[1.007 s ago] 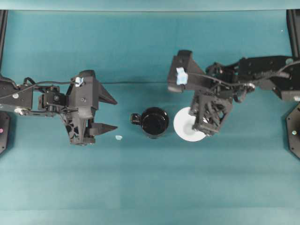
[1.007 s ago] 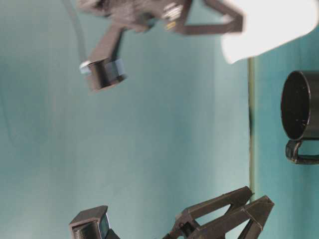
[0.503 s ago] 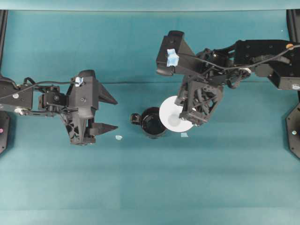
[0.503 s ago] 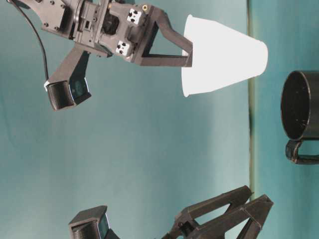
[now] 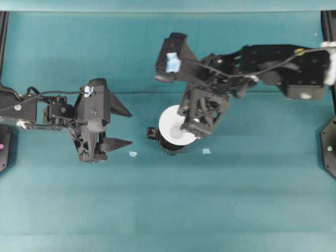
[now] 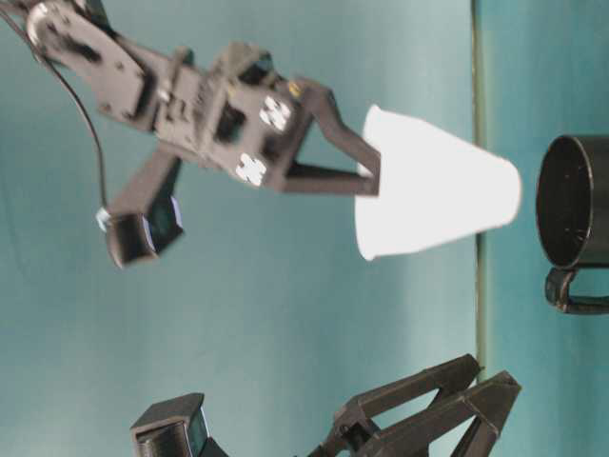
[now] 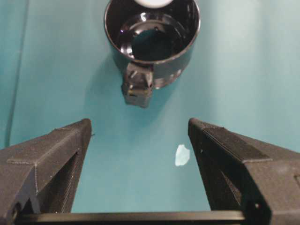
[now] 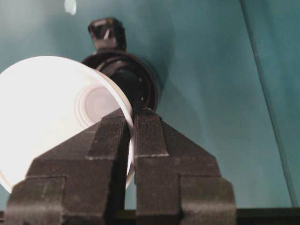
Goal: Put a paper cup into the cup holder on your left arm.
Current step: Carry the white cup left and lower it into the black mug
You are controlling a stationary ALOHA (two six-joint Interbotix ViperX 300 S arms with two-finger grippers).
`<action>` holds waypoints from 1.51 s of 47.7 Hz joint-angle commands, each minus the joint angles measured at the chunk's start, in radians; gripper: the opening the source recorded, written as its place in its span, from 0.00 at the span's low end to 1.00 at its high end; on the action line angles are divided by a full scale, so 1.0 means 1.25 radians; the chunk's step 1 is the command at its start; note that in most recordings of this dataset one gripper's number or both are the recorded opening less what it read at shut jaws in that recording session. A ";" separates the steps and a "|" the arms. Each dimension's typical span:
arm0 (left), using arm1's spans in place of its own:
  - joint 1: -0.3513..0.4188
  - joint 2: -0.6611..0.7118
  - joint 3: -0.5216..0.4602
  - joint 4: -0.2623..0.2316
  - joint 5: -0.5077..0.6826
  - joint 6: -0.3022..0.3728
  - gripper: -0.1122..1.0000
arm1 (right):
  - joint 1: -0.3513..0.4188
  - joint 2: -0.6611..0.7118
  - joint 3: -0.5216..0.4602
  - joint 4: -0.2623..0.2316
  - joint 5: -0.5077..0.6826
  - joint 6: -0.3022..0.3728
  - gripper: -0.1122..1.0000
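At nine o'clock on the surface (image 5: 168,210) in the overhead view, the left claw (image 5: 124,126) is parked with its jaws spread wide and nothing between them; in its wrist view the holder (image 7: 152,40) is seen straight ahead, handle turned toward the camera, with a small pale scrap (image 7: 182,155) lying on the cloth between. Further toward three o'clock, the holder stands upright at the centre, mouth up. Above it the cup (image 5: 176,125) is carried by the right claw (image 5: 195,124), whose jaws are pinched together on the cup's wall at the rim, one finger inside and one outside, as the right wrist view shows.

The cup is clear of the holder, its base short of the holder's mouth in the table-level view. Its long axis is tilted rather than plumb: the narrow base is pointed down toward the holder and the wide rim up toward the claw. From overhead the white rim overlaps the holder's three o'clock side and hides most of it.

For the insertion to go well, the cup would best be brought slightly further toward nine o'clock until base and mouth are concentric, its axis levelled to plumb, then lowered straight. A tilted descent would likely catch the holder's lip or nudge the holder. Release is best delayed until the cup is seated.
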 commanded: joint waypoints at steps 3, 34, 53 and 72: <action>-0.002 -0.002 -0.013 0.002 -0.007 0.001 0.89 | -0.001 0.018 -0.020 0.001 -0.023 0.001 0.05; -0.002 0.002 -0.011 0.005 -0.007 0.001 0.89 | -0.005 0.066 0.055 0.000 -0.108 0.000 0.05; -0.001 0.006 -0.013 0.002 -0.007 0.001 0.89 | -0.002 0.071 0.058 0.001 -0.133 0.000 0.05; 0.000 0.011 -0.013 0.002 -0.007 0.001 0.88 | -0.001 0.075 0.054 0.005 -0.128 0.000 0.07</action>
